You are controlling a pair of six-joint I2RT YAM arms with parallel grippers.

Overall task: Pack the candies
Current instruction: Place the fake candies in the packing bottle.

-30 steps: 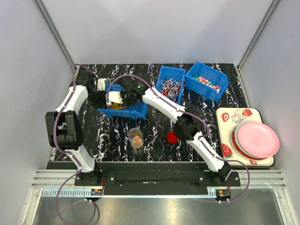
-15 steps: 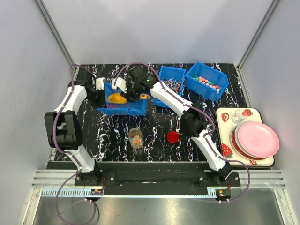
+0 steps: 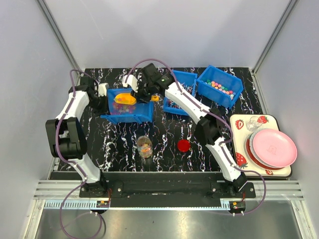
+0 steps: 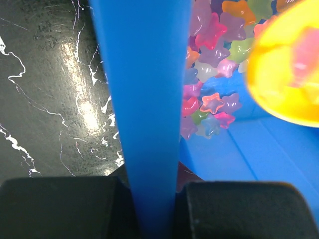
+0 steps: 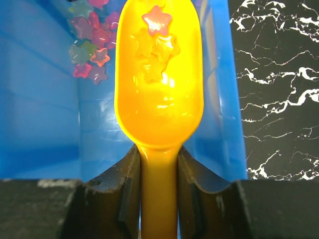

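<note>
The blue bin at the left holds star-shaped candies in pink, purple, green and orange. My left gripper is shut on the bin's left wall. My right gripper is shut on the handle of the yellow scoop. The scoop bowl carries a few star candies and hangs over the bin's inside, above the rest of the candies. From the top, the scoop sits over the bin between the left gripper and the right gripper.
A small clear jar with a few candies stands in front of the bin, a flat red lid to its right. Two more blue bins of sweets stand at the back. A tray with plates lies at the right.
My right arm has drawn back toward the far side and lifted the scoop out of the candy pile with stars in it. The blue bin has shifted a little to the left in my left gripper.
</note>
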